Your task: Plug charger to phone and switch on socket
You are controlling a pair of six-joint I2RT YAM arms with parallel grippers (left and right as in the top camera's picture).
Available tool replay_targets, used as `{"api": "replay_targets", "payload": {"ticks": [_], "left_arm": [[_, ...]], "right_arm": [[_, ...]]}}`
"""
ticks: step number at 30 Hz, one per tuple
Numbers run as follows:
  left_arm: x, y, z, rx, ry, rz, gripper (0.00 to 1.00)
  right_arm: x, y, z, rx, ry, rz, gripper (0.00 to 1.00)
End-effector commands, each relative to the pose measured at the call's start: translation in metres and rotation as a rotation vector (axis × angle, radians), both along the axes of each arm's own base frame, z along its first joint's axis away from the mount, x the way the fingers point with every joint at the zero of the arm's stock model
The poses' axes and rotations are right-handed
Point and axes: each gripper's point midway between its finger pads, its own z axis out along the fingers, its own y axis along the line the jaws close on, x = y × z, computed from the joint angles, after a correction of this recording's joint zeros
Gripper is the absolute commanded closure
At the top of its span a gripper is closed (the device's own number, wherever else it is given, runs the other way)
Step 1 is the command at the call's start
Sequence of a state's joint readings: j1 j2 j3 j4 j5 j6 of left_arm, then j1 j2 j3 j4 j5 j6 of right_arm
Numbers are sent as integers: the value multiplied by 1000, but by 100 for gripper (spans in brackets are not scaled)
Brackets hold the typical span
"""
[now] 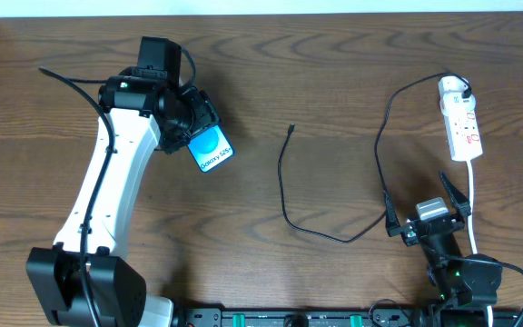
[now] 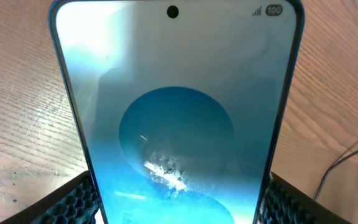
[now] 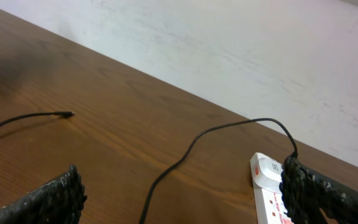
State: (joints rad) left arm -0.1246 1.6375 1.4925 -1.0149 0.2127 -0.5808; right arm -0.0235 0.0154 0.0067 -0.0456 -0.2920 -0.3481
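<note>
My left gripper (image 1: pixel 198 136) is shut on the phone (image 1: pixel 212 151), whose blue-cyan "Galaxy" screen faces up; the phone fills the left wrist view (image 2: pixel 176 112) between my two finger pads. The charger cable (image 1: pixel 284 195) lies loose on the table, its connector tip (image 1: pixel 291 128) at the centre, and runs right to its plug in the far end of the socket (image 1: pixel 461 118), a white power strip at the far right. My right gripper (image 1: pixel 428 198) is open and empty, near the front right. The right wrist view shows the cable tip (image 3: pixel 67 114) and the socket (image 3: pixel 267 190).
The socket's white cord (image 1: pixel 473 204) runs toward the front edge beside my right arm. The brown wooden table (image 1: pixel 334 73) ends at a white wall behind, which also shows in the right wrist view (image 3: pixel 260 56).
</note>
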Motion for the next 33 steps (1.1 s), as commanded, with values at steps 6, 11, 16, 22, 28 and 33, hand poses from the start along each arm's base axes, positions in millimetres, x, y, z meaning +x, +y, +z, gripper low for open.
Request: {"api": "replay_targets", "payload": {"ticks": [6, 11, 16, 22, 28, 33], "left_arm": [[-1, -6, -2, -48, 17, 29, 34], [0, -6, -2, -49, 18, 32, 34], [-1, -7, -2, -53, 18, 31, 34], [-1, -10, -1, -74, 21, 24, 34], [-1, -11, -1, -77, 22, 23, 34], [-1, -11, -1, -77, 22, 23, 34]], "right_arm": [[-1, 2, -1, 7, 4, 9, 1], [-1, 2, -1, 7, 4, 9, 1], [-1, 2, -1, 7, 4, 9, 1], [-1, 2, -1, 7, 4, 9, 1], [-1, 2, -1, 7, 4, 9, 1], [-1, 2, -1, 7, 3, 9, 1]]}}
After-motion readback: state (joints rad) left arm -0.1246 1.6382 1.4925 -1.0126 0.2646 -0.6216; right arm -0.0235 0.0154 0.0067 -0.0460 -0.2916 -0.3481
